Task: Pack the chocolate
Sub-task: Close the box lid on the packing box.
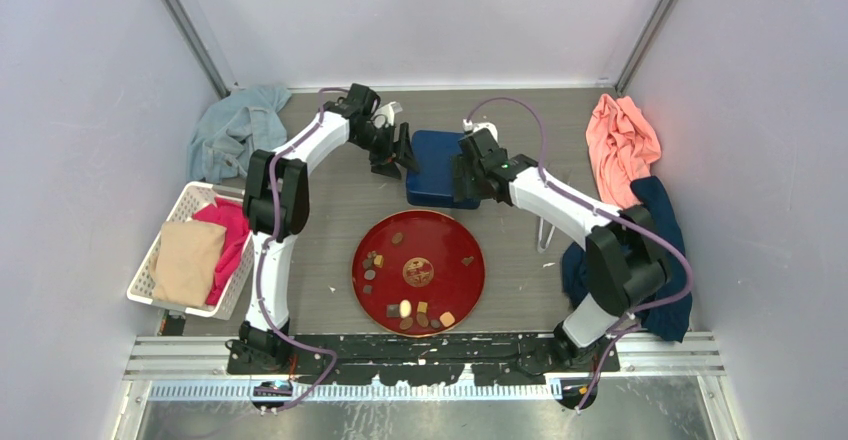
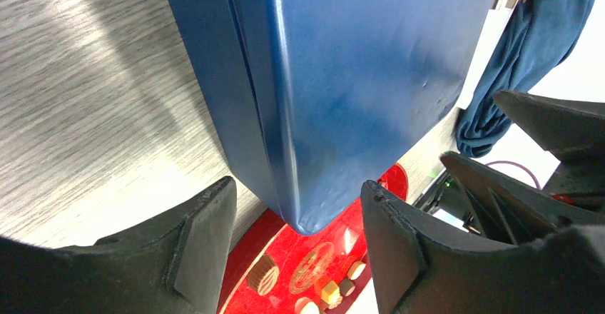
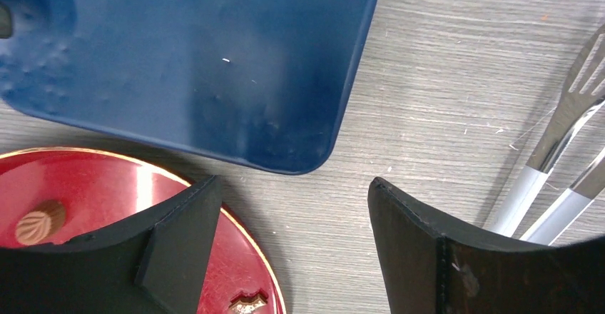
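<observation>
- Chocolate (image 1: 405, 309) lies unpacked in small round and square pieces, dark brown, tan and cream, scattered over the left and near parts of the red plate (image 1: 445, 260), around its gold centre emblem (image 1: 418, 273).
- Well left of the plate, a white basket (image 1: 175, 307) holds a folded tan cloth (image 1: 188, 260) and a pink cloth (image 1: 232, 230).
- Beyond the plate on its far-left side, a light blue cloth (image 1: 235, 130) sits crumpled near the wall.
- The left gripper (image 2: 300, 207) hovers past the plate's far rim, jaws apart on either side of a corner of the blue box (image 1: 435, 165); whether they touch it cannot be told.
- The closed blue box rests on the table just beyond the plate's far rim.
- The right gripper (image 3: 292, 207) hangs over the plate's far-right rim beside the box's right corner, jaws wide apart with nothing between them.
- Right of the plate, white-handled metal tongs (image 3: 542, 178) lie on the table.
- Farther right of the plate, a salmon cloth (image 1: 620, 140) lies at the back and a dark blue cloth (image 1: 660, 250) nearer, behind the right arm.
</observation>
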Available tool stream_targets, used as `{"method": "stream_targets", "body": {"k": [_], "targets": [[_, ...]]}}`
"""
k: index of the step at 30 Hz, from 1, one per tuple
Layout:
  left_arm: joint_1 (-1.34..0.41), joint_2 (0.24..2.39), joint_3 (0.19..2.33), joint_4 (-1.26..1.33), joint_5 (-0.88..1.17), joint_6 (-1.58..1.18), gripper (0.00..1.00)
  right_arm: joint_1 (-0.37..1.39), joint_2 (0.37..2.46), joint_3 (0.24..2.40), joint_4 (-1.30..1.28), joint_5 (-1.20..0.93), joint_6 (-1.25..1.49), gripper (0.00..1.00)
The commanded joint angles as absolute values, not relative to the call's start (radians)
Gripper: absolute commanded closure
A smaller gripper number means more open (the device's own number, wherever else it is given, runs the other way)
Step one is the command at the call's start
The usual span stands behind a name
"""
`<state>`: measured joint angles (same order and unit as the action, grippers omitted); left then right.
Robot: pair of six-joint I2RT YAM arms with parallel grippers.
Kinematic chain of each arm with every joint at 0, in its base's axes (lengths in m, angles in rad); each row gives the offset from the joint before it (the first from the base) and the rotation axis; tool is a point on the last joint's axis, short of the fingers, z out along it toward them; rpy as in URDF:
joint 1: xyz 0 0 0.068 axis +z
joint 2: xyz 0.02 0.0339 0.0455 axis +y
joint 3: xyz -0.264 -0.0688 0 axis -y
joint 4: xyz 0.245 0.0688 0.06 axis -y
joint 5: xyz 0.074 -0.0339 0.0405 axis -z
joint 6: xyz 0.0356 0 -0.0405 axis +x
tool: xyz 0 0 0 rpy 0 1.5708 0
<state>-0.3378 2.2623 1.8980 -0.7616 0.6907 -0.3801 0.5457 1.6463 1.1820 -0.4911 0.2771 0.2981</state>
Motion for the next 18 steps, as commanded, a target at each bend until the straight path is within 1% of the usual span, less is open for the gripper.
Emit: {"method": "stream_targets", "body": {"k": [1,5,10,13,18], "targets": [[-0.334,2.189,1.902,-0.764,0.703,-0.362,0.35,0.543,1.534,1.125,-0.391,0.274,0.313,0.2],[-0.333,2.188,1.904,-0.767,0.699,-0.363,0.35,0.542,1.476,1.035,-0.372,0.271,0.339,0.2],[-0.325,2.18,1.903,-0.766,0.698,-0.371,0.35,0.543,1.355,0.837,-0.207,0.283,0.427,0.2],[-0.321,2.173,1.898,-0.765,0.686,-0.373,0.35,0.543,1.342,0.788,-0.142,0.284,0.534,0.2],[-0.311,2.149,1.854,-0.706,0.665,-0.421,0.35,0.543,1.35,0.703,0.089,0.251,0.633,0.2]]}}
